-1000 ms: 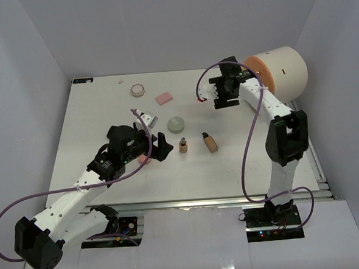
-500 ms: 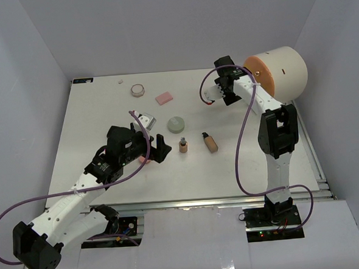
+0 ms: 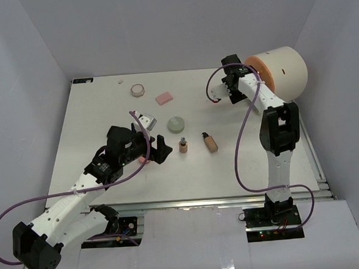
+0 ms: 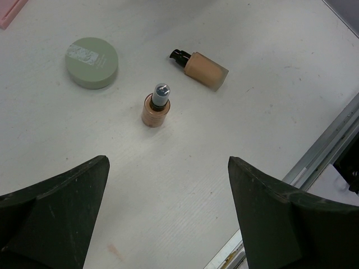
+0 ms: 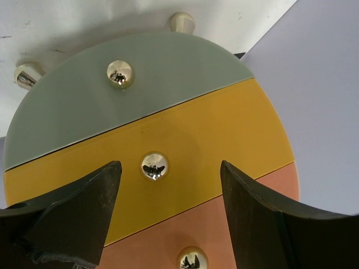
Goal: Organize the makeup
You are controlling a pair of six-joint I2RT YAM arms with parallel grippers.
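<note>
Grey-green round compact (image 4: 91, 63) flat on the white surface (image 3: 105, 121); near it, tiny brown bottle (image 4: 156, 105) upright and beige tube (image 4: 205, 70) on its side, none touching. Just short of them, left pincer (image 4: 168, 162) spread wide, holding nothing. Farther back, pink pad (image 3: 164, 98) and small round jar (image 3: 138, 89). Right pincer (image 5: 170, 171) parted and empty, facing the cream drum case (image 3: 285, 73), tips either side of a gold knob (image 5: 153, 166) on its yellow band.

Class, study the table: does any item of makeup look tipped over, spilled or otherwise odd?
Yes. The beige tube lies flat on its side, while the small brown bottle just beside it, not touching, stands upright. Nothing looks spilled or broken.
</note>
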